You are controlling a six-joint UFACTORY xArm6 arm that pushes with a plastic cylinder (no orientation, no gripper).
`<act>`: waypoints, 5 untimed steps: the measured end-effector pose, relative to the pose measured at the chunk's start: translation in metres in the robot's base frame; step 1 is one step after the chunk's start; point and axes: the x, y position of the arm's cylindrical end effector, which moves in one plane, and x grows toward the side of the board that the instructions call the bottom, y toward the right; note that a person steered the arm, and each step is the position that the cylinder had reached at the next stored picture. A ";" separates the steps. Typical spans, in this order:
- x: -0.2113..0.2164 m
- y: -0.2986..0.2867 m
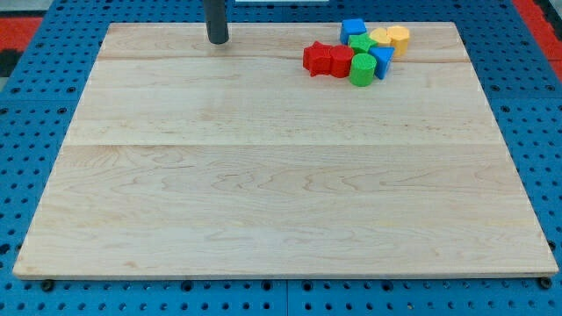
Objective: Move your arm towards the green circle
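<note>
Where the blocks cluster at the view's top right, the green circle (pixel 361 69) stands upright; my tip (pixel 217 40), no hand, rests well apart leftward on the tabletop (pixel 263 175).

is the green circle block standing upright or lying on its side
Upright: the green circle shows its round flat face on top, standing beside the red blocks.

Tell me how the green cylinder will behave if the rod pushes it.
The green cylinder stands upright, so it should slide, perhaps spinning off my tip. It touches the red blocks and blue block, so they would likely shift too.
</note>
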 end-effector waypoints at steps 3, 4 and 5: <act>0.065 0.038; 0.122 0.086; 0.161 0.131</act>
